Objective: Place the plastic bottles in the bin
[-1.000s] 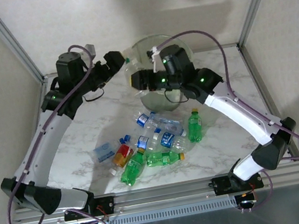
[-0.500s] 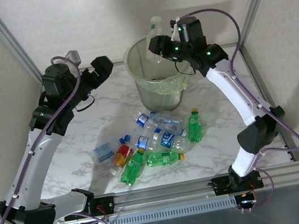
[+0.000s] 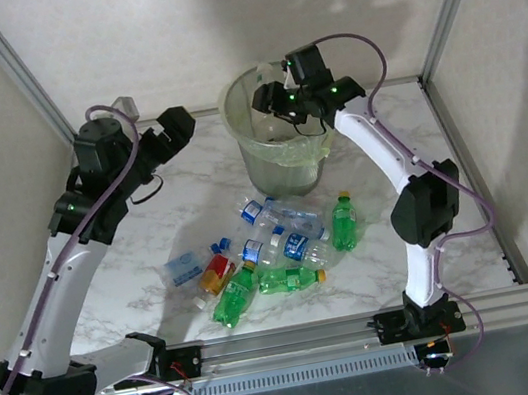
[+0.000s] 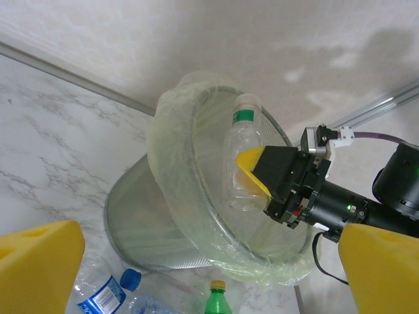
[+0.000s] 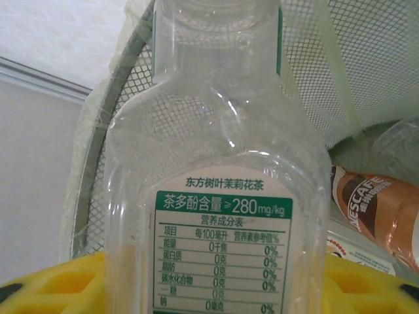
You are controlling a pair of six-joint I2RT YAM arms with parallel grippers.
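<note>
The right hand [image 3: 273,97] has dropped lower, pinching a clear bottle [image 4: 243,152] inside the bin [image 3: 275,170] mouth near the table's [image 3: 149,239] far edge. The left hand [image 3: 178,124] stays spread, empty, near the bin.

Clear bottle [image 5: 216,163]: cap and base cut off by frame. Brown-label bottle [image 5: 380,209] in bin [image 5: 314,65]: partly cut off at right edge.

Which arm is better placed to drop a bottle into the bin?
Right. The right end effector grips a clear green-labelled plastic bottle above the round translucent lined bin; the left end effector is open.
</note>
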